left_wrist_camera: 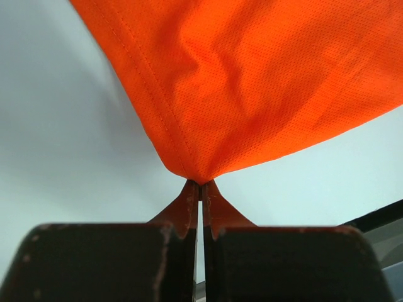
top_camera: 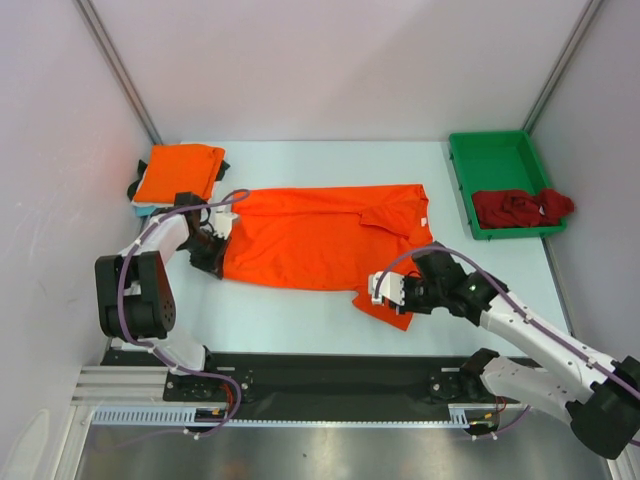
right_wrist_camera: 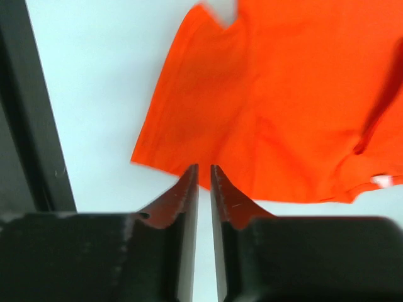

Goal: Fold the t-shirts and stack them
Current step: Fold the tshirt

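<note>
A bright orange t-shirt [top_camera: 320,240] lies spread across the middle of the table. My left gripper [top_camera: 218,258] is at its near left corner, shut on a pinch of the orange cloth [left_wrist_camera: 252,82], which spreads loosely creased from the tips [left_wrist_camera: 200,184]. My right gripper [top_camera: 390,296] hovers at the shirt's near right sleeve [right_wrist_camera: 208,119]. Its jaws [right_wrist_camera: 204,168] stand a narrow gap apart with nothing between them. A folded orange t-shirt [top_camera: 180,172] lies on a pale blue one [top_camera: 141,209] at the back left. A dark red t-shirt [top_camera: 520,208] lies crumpled in the tray.
A green plastic tray [top_camera: 495,155] stands at the back right, against the right wall. White walls close in the left, back and right. A black rail [top_camera: 320,372] runs along the table's near edge and shows in the right wrist view [right_wrist_camera: 25,113].
</note>
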You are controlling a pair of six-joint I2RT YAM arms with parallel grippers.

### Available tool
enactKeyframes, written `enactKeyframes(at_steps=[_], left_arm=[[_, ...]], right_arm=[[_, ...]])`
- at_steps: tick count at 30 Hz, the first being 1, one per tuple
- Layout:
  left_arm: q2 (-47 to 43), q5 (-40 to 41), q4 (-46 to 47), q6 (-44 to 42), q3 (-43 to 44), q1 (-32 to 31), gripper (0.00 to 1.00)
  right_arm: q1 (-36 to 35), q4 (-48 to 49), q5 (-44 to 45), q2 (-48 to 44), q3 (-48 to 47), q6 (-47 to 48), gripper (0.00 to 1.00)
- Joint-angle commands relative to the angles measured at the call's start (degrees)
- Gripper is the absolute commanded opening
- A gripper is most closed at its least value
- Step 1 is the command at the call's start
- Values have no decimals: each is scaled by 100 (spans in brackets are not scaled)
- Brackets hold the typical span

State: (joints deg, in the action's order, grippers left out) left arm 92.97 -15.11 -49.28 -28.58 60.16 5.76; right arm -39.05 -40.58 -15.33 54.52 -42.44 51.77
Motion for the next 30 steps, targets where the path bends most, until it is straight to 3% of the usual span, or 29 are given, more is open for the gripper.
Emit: enactKeyframes(at_steps=[1,11,30], left_arm=[[-7,-158,-12,-166,110,-13,0],[46,-176,93,-60,-101,-48,0],[204,-202,225,80,-154,-75,0]], right_arm=[[-24,-83,127,75,489,130,28],[64,507,22,770,860,606,45],[46,709,-268,1456,974,879,46]])
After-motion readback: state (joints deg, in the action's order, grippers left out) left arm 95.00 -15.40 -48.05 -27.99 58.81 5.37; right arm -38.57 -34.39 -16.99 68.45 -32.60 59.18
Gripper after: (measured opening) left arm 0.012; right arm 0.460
